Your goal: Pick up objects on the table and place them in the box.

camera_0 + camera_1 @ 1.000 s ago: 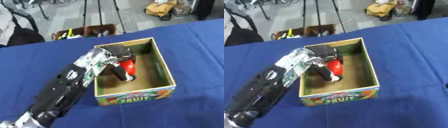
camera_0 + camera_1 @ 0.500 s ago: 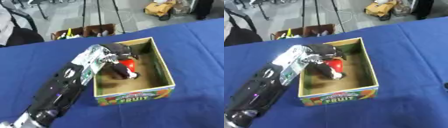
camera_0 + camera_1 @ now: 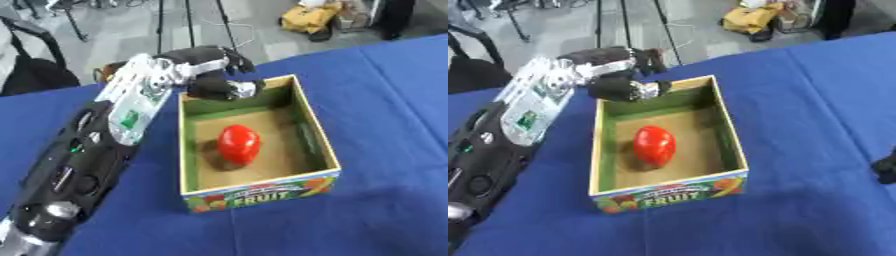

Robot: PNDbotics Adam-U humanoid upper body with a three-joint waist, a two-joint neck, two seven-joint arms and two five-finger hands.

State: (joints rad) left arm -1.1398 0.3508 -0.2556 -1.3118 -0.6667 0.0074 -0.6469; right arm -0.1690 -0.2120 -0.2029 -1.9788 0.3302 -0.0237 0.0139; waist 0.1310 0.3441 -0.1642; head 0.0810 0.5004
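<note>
The left hand (image 3: 213, 75) hangs over the box's (image 3: 319, 145) far-left corner, fingers open and holding nothing — the red object (image 3: 238, 143) lies alone on the box floor, bare floor all around it. Blue table (image 3: 385, 100) spreads open on the right; only a dark bit of the right hand (image 3: 885, 170) shows at the right edge — its fingers cannot be told.
</note>
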